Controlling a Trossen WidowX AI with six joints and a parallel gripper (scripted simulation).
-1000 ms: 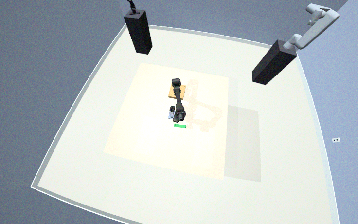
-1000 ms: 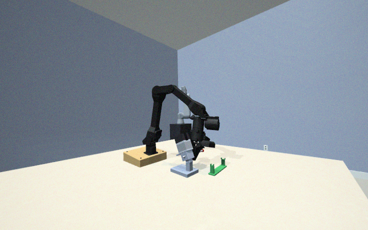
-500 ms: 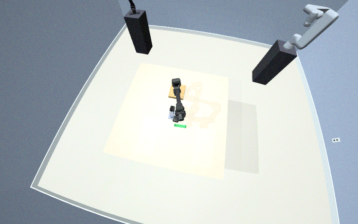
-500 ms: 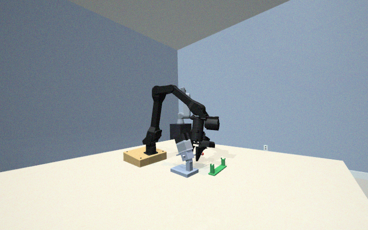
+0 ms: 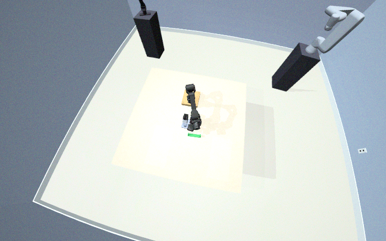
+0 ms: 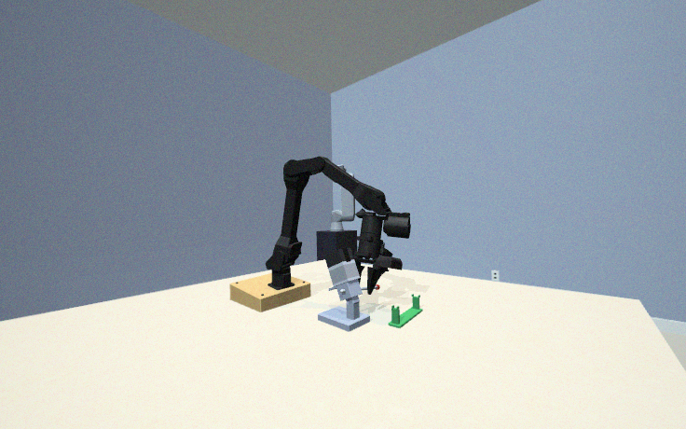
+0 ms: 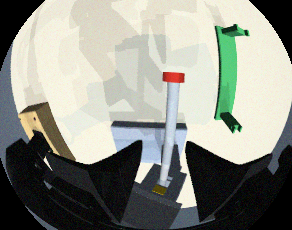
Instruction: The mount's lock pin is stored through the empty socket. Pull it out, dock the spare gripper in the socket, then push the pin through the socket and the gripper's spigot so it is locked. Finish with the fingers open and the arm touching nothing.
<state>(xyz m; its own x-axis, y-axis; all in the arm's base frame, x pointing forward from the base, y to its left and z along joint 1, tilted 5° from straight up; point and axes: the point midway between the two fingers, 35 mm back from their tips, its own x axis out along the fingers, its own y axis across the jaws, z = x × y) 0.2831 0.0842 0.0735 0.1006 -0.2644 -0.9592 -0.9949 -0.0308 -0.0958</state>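
The lock pin (image 6: pixel 377 287) (image 7: pixel 170 115), a pale shaft with a red head, runs into the tilted mount; a small pale round spot shows on the mount's near face. The mount's pale blue base (image 6: pixel 330 318) (image 7: pixel 128 140) stands on the table. The spare gripper (image 6: pixel 347 255) (image 5: pixel 185 116) sits at the mount's top with its dark fingers pointing up; its seating depth cannot be told. My gripper (image 6: pixel 365 285) (image 7: pixel 164 145) is partly open. Its fingers stand on either side of the pin's shaft, with gaps in the wrist view. In the top view the arm hides its fingertips.
A green rack (image 5: pixel 194 135) (image 6: pixel 406 317) (image 7: pixel 227 75) with two uprights stands close to the mount and holds no pin. My arm's wooden base block (image 5: pixel 185 101) (image 6: pixel 244 295) (image 7: pixel 55 132) is behind the mount. Two dark pedestals (image 5: pixel 149 35) (image 5: pixel 295 68) carry other arms farther off.
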